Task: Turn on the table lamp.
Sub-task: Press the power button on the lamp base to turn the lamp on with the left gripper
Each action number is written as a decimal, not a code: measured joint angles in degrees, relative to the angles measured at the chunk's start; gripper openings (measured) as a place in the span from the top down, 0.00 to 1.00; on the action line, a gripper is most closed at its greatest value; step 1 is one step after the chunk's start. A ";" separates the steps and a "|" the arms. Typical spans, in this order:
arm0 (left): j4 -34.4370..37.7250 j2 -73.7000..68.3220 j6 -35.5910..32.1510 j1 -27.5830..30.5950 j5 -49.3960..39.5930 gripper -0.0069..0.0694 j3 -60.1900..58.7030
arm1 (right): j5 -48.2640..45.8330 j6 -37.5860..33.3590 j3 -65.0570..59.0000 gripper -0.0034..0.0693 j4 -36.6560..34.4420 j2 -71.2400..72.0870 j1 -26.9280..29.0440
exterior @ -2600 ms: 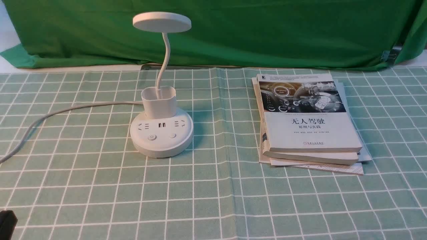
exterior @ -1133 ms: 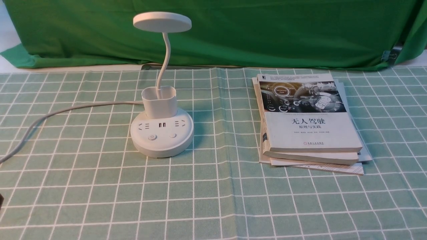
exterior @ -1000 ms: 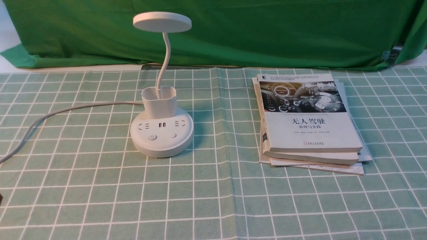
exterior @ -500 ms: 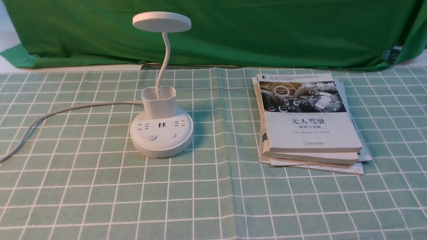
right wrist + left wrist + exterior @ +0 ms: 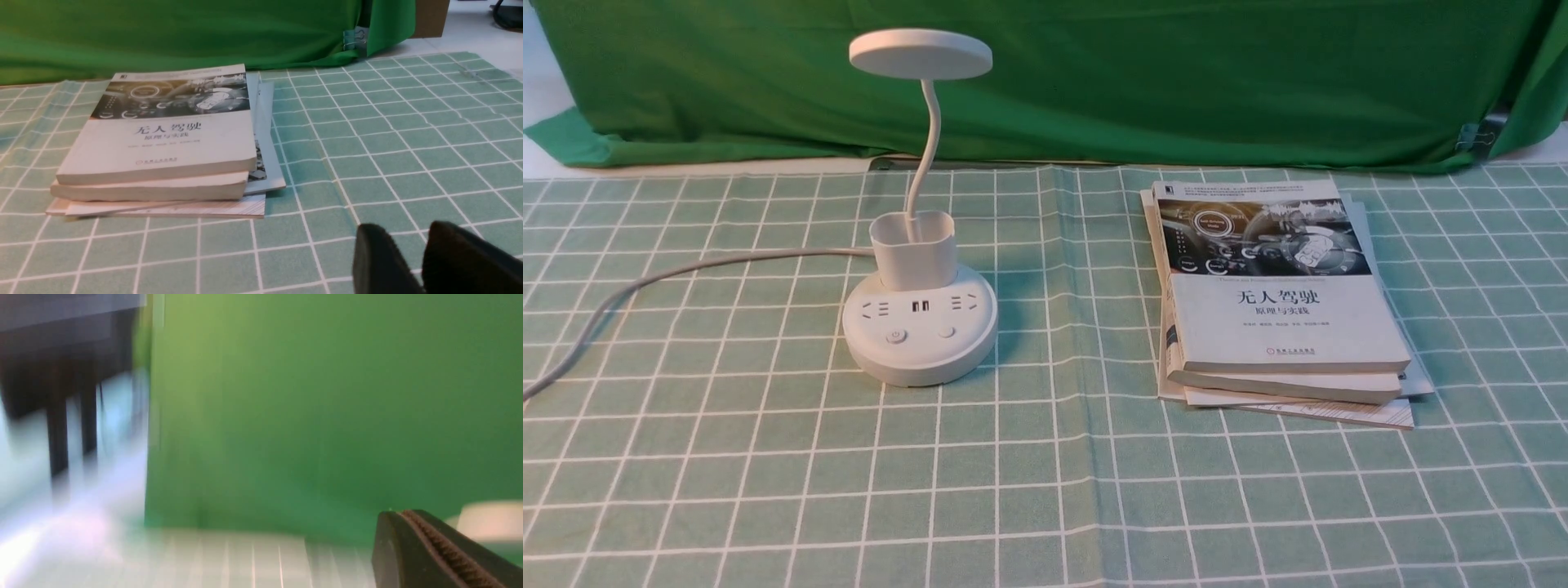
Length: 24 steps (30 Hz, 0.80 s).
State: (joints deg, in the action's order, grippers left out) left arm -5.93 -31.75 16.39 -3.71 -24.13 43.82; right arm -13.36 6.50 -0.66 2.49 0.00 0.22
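Note:
The white table lamp stands left of centre on the checked cloth, with its round base (image 5: pixel 919 347), cup holder (image 5: pixel 913 249), thin neck and flat disc head (image 5: pixel 920 53). Two buttons (image 5: pixel 896 336) sit on the front of the base, and the head shows no light. Neither gripper appears in the front view. In the blurred left wrist view my left gripper (image 5: pixel 398 516) is shut, teeth meshed, holding nothing, with a pale blurred shape (image 5: pixel 490 520) beyond it. My right gripper (image 5: pixel 404 234) hovers low over the cloth, fingers slightly apart and empty, near the books.
A stack of books (image 5: pixel 1278 302) lies right of the lamp, also seen as the books (image 5: pixel 163 139) in the right wrist view. The lamp's grey cord (image 5: pixel 645 282) runs off to the left. A green cloth backdrop (image 5: pixel 1176 82) closes off the back.
A dark part of the left arm at the bottom left corner of the front view has slid out of sight. The lamp and books have not moved.

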 joint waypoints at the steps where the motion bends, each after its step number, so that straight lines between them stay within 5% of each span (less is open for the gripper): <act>1: 4.79 -4.02 -1.05 0.00 -3.14 0.90 -0.24 | 0.00 0.00 0.00 0.63 0.00 0.00 0.00; 3: 18.00 -12.34 -8.58 0.00 -8.02 0.90 -0.81 | 0.00 0.00 0.00 0.62 0.00 0.00 0.00; 7: 49.45 -29.16 -36.03 -0.14 -15.89 0.90 -1.13 | 0.00 0.00 0.00 0.62 0.00 0.00 0.00; 10: 60.32 -40.47 -45.92 -3.44 -17.90 0.90 0.75 | 0.00 0.00 0.00 0.62 0.00 0.00 0.00; 14: 48.75 -52.61 -38.37 -11.74 -12.01 0.90 8.85 | 0.00 0.00 0.00 0.62 0.00 0.00 0.00; 18: 24.69 -63.11 -20.53 -19.84 -9.20 0.90 19.44 | 0.00 0.00 0.00 0.62 0.00 0.00 0.00; 22: 8.48 -72.30 -8.38 -22.28 -10.48 0.90 29.04 | 0.00 0.00 0.00 0.62 0.00 0.00 0.00; 24: 5.93 -75.36 -6.49 -22.28 -11.58 0.90 31.86 | 0.00 0.00 0.00 0.62 0.00 0.00 0.00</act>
State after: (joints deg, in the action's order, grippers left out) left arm 0.00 -107.11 9.90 -25.99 -35.71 75.68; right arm -13.36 6.50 -0.66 2.49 0.00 0.22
